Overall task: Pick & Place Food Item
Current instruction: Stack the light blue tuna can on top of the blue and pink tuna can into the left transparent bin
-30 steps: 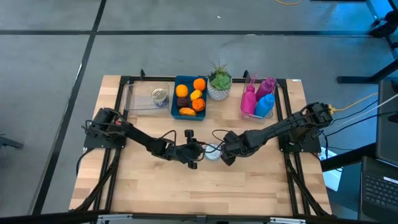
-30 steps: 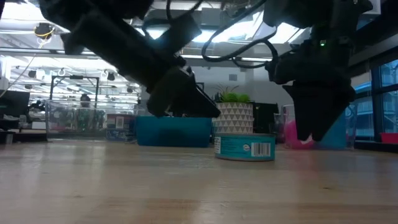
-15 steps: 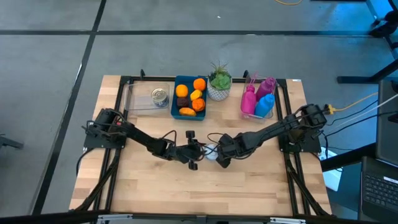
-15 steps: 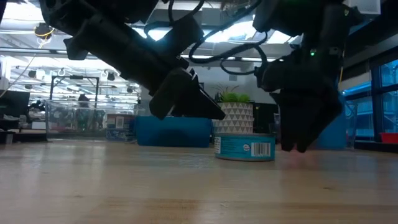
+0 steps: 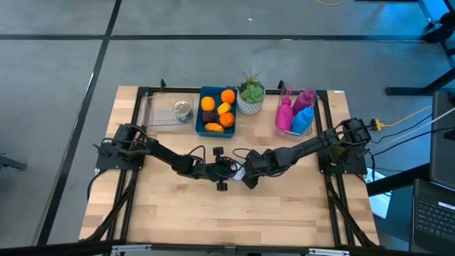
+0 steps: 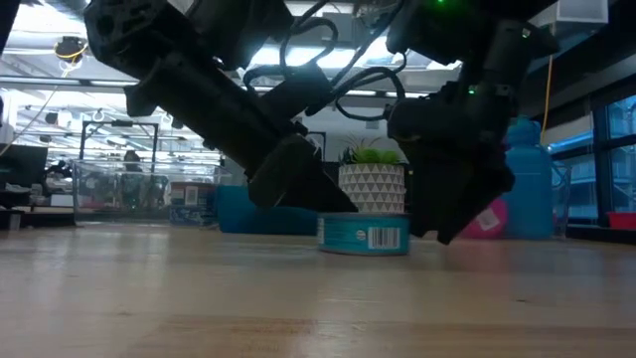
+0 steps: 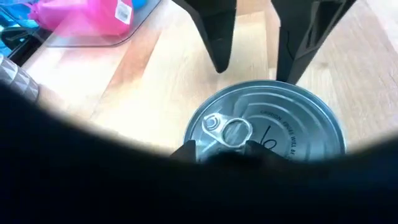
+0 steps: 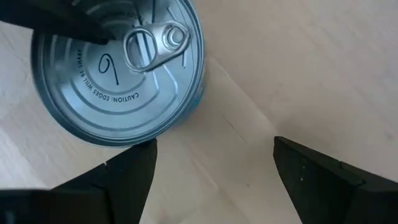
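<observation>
Tin can upright mid-table, near planter; right gripper wide open just beside can, left gripper touching opposite side, spread indeterminate; approach step, next requiring straddling and closing.

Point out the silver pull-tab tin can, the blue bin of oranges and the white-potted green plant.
Silver pull-tab tin can (image 8: pixel 118 68): right wrist view, lid centre.
Blue bin of oranges (image 5: pixel 202 114): high view, left wall.
White-potted green plant (image 5: pixel 250 104): high view, pot side.
</observation>
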Available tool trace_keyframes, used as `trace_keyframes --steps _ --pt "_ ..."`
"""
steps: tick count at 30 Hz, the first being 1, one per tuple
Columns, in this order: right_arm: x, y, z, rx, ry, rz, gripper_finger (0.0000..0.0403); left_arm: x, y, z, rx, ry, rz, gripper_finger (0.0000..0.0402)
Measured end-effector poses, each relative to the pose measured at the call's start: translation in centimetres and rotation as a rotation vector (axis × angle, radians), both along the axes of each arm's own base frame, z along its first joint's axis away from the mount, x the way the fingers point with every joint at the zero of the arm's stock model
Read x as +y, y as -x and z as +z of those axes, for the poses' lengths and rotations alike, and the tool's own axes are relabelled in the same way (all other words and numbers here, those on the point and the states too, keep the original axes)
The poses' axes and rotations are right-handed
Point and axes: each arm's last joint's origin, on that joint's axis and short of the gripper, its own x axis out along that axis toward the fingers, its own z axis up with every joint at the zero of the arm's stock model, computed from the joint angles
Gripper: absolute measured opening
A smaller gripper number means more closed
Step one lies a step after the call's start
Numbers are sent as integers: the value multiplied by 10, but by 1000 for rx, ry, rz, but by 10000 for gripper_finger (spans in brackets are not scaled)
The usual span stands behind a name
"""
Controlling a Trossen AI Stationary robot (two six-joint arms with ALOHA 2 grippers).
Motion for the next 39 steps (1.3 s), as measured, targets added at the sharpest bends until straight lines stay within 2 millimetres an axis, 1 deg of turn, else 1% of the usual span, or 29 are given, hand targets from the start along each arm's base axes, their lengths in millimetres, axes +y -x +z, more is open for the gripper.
trace_keyframes --steps 6,12,14,18,22,27,29,31,34,37,39 --pt "-2 -3 1 -25 21 18 320 0 0 -1 6 7 -4 138" --pt "-1 -11 4 -118 38 55 320 -1 1 -2 13 12 8 138" --pt "-1 -12 5 -133 47 57 320 -4 2 -2 13 -17 29 138" --pt "-3 -14 5 -142 51 50 320 -10 8 -1 51 -130 65 138" --pt "-2 -13 5 -136 53 54 320 -14 18 9 109 -149 57 138" --pt "-3 -12 5 -126 57 61 320 -24 30 37 62 -172 73 138" --pt "-4 -12 5 -125 60 66 320 -25 38 44 92 -184 65 138" --pt "-5 -12 5 -122 59 66 320 -20 45 50 144 -151 48 138" --pt "-8 -13 5 -120 60 65 320 -6 55 54 241 -29 34 138" --pt "-13 -15 5 -119 46 61 320 7 57 51 305 37 53 138" --pt "-15 -16 6 -129 27 82 320 13 55 48 320 64 41 138"
